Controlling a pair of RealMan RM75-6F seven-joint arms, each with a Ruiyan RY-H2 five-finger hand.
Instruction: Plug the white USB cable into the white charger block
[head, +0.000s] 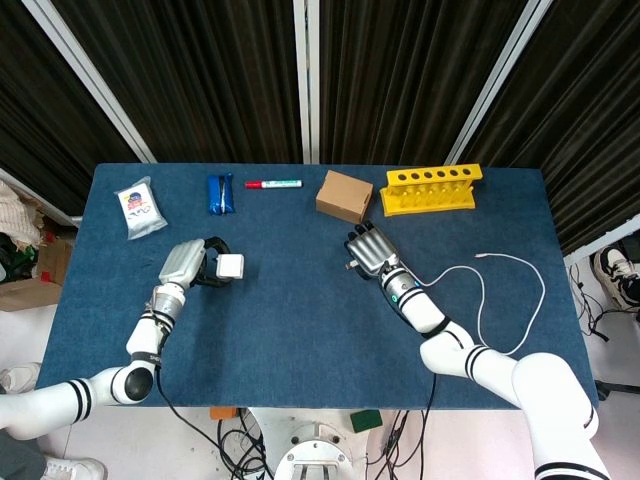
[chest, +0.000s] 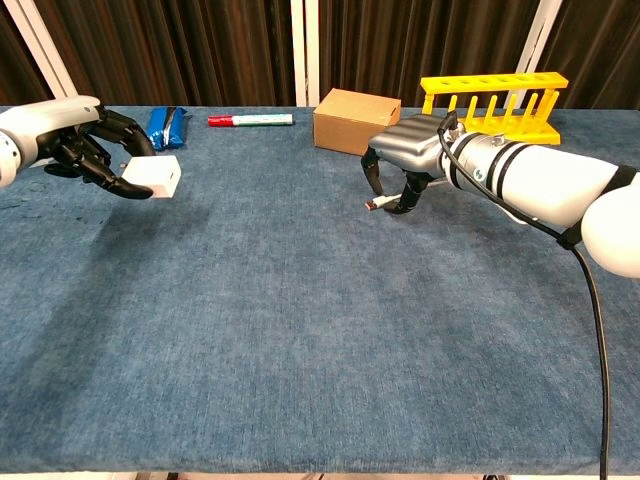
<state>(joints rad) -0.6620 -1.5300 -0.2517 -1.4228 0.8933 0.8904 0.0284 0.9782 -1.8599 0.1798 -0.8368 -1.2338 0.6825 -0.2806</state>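
Note:
My left hand (head: 188, 263) (chest: 75, 140) grips the white charger block (head: 231, 266) (chest: 155, 176) above the left part of the blue table. My right hand (head: 368, 250) (chest: 412, 158) pinches the plug end (chest: 375, 206) of the white USB cable (head: 500, 300) just above the cloth, in front of the cardboard box. The cable runs back along my right forearm and loops out across the right side of the table. Block and plug are far apart, roughly a third of the table's width.
Along the back edge lie a white packet (head: 138, 208), a blue pack (head: 220, 193) (chest: 165, 125), a red-capped marker (head: 273, 184) (chest: 250, 120), a cardboard box (head: 343, 195) (chest: 355, 120) and a yellow tube rack (head: 431, 189) (chest: 495, 95). The box stands just behind my right hand.

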